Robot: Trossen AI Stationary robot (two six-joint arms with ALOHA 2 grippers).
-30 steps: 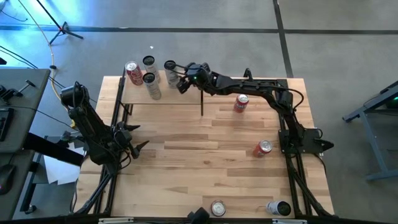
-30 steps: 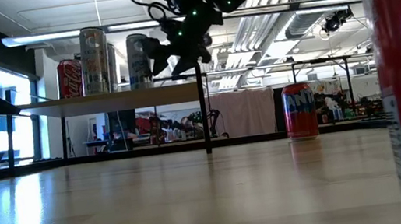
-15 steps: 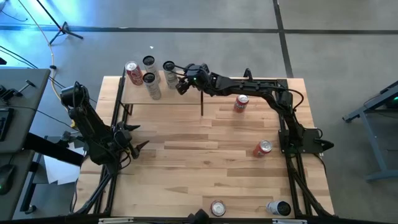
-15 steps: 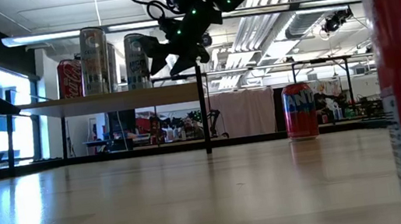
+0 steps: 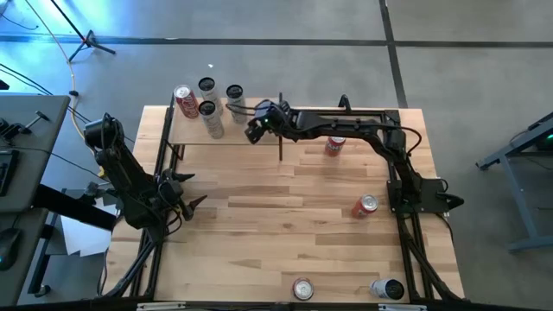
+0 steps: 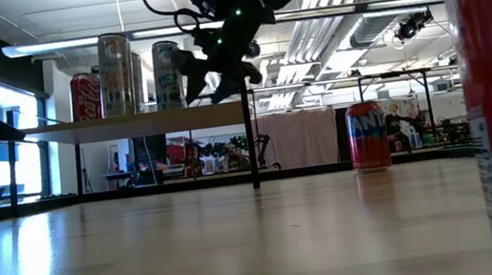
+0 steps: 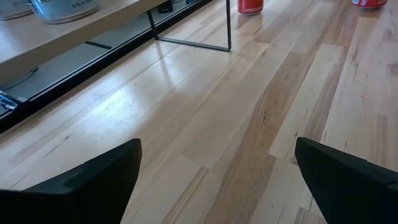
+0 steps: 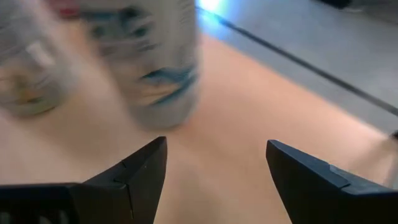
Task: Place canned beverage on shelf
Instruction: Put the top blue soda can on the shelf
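The small pale plain-wood shelf (image 5: 226, 128) with thin black metal posts carries four cans: one red can (image 5: 184, 99) at its left end and three tall silver cans (image 5: 235, 98). Left of the shelf, the left hand (image 5: 192, 201) waits with its fingers spread wide. At the shelf's right edge the right hand (image 5: 256, 123) hovers, open and empty, just beside the nearest silver can. Right of the shelf, on the striped plank tabletop (image 5: 285, 225), stand four more cans, two red (image 5: 334, 142) and two at the tabletop's near edge (image 5: 302, 288).

Right gripper (image 5: 251, 131) open, empty; left gripper (image 5: 192, 192) open.
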